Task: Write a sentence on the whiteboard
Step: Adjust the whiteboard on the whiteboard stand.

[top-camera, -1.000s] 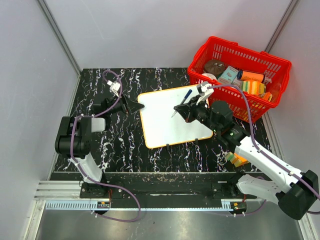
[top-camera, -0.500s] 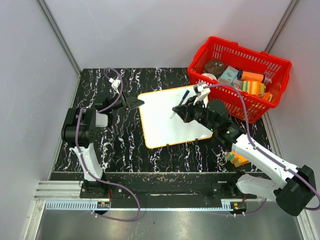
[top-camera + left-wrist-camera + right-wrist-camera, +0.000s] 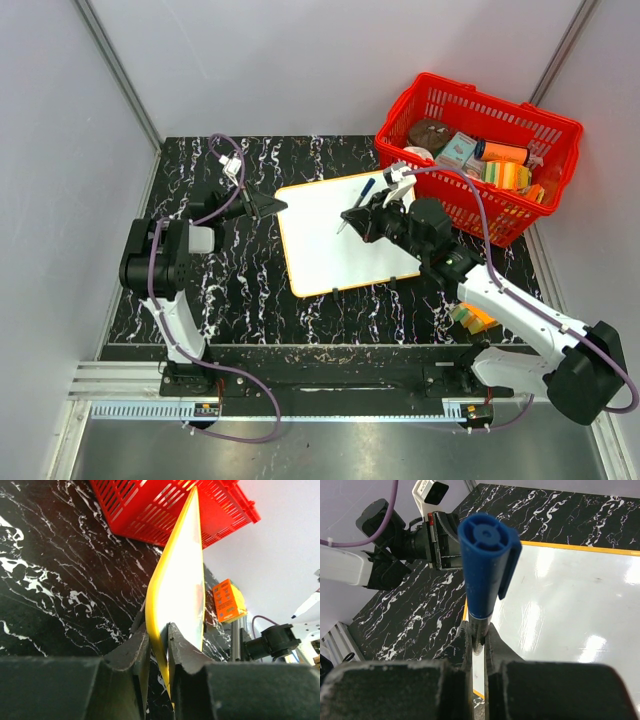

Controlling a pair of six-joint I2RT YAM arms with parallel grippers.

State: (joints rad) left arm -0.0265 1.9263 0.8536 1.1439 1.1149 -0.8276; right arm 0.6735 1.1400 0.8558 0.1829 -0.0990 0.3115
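Observation:
The whiteboard [image 3: 330, 250] lies tilted on the black marble table, its white face blank; no sentence shows on it. My left gripper [image 3: 276, 207] is shut on its upper left corner. In the left wrist view both fingers of that gripper [image 3: 159, 630] press the yellow frame of the whiteboard [image 3: 185, 570]. My right gripper [image 3: 360, 214] is shut on a blue marker [image 3: 369, 188] and hangs over the board's upper middle. The marker slants, with its tip pointing down and left. In the right wrist view the marker [image 3: 485, 555] rises from my right gripper [image 3: 477, 635] above the whiteboard [image 3: 570, 605].
A red basket [image 3: 530, 215] holding several packaged items stands at the back right, just beyond the board, and fills the top of the left wrist view as a red basket wall [image 3: 150, 505]. An orange box [image 3: 470, 318] lies under the right forearm. Grey walls enclose the table.
The left gripper has stayed at the board's corner and closed on its frame. The right arm has carried the marker slightly left and farther over the board.

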